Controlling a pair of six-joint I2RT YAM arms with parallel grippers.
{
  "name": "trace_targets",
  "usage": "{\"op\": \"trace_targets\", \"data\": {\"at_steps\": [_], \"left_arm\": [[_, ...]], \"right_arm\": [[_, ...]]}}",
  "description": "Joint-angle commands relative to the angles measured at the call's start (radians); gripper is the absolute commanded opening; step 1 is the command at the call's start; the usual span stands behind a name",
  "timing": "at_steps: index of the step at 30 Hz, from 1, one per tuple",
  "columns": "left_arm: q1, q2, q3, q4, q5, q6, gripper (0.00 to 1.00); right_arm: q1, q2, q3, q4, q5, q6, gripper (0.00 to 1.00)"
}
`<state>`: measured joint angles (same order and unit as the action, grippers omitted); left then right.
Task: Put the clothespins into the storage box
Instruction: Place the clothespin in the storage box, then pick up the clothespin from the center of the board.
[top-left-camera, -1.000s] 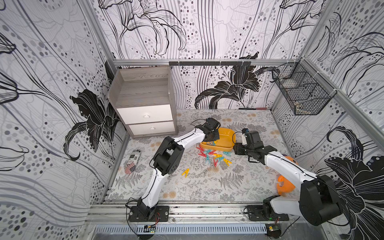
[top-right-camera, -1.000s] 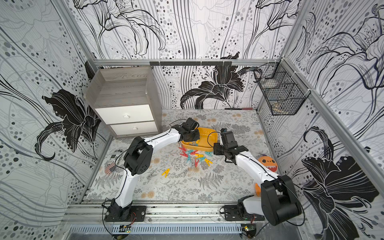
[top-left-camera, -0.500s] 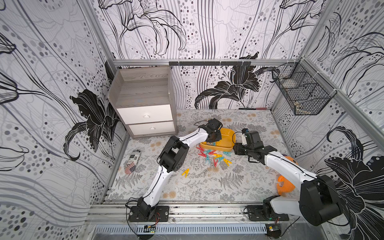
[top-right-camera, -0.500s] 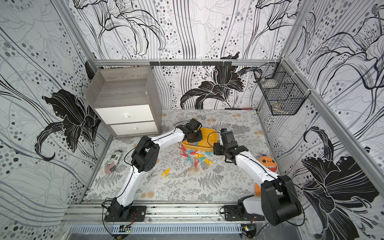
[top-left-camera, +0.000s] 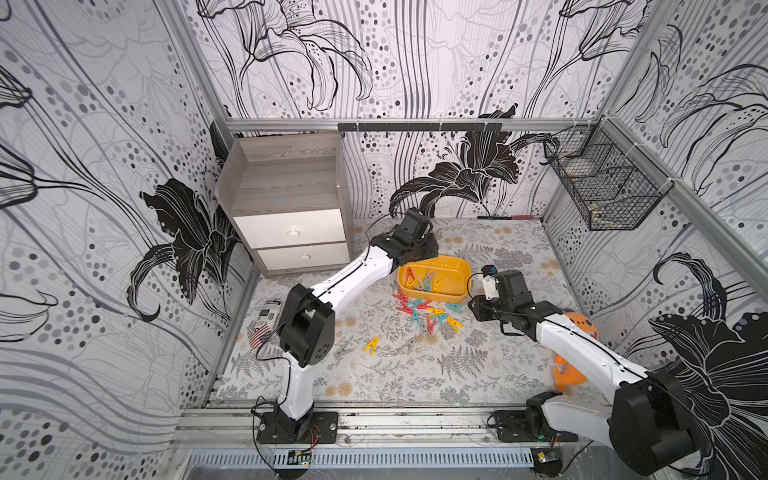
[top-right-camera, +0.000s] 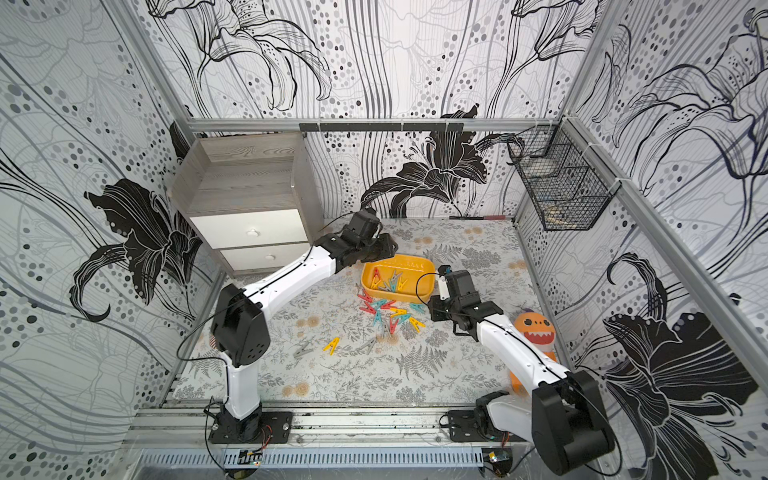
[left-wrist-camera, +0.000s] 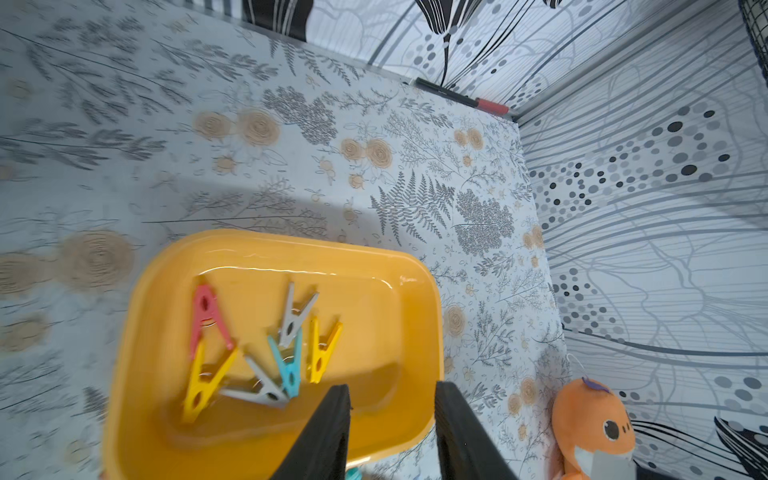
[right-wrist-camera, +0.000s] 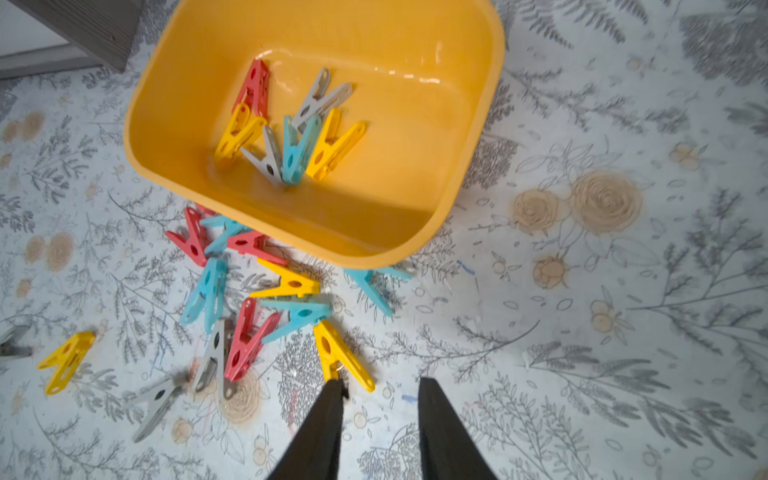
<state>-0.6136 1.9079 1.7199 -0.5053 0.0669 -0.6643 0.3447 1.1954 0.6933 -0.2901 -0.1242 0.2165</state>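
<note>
Fern-printed bench (top-left-camera: 374, 374) carries the storage box (top-left-camera: 436, 260) centrally, with six clothespins (right-wrist-camera: 291, 137) inside and others heaped just near of it. Left pincer (left-wrist-camera: 390, 390) hangs parted and empty over its rim. The right pincer (right-wrist-camera: 380, 386), also parted and empty, seemingly lines up a yellow clothespin (right-wrist-camera: 340, 357).

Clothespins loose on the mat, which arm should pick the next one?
Probably right: the right tool, open, hangs beside a loose yellow plastic clothespin; the left tool is over the yellow-orange plastic tub.
</note>
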Motion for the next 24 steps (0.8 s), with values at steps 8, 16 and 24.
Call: {"op": "trace_targets", "data": {"at_steps": [8,16,24], "left_arm": [[0.062,-0.329,-0.55,-0.012,-0.155,0.066,0.4],[0.089,-0.409,-0.632,-0.012,-0.166,0.067,0.4],[0.102,-0.421,-0.62,-0.015,-0.161,0.083,0.4]], "right_arm": [[0.051,0.04,-0.094,0.041,-0.023,0.06,0.36],[0.082,0.101,-0.098,0.08,0.012,0.081,0.38],[0.091,0.197,-0.04,0.051,0.066,0.087,0.39]]}}
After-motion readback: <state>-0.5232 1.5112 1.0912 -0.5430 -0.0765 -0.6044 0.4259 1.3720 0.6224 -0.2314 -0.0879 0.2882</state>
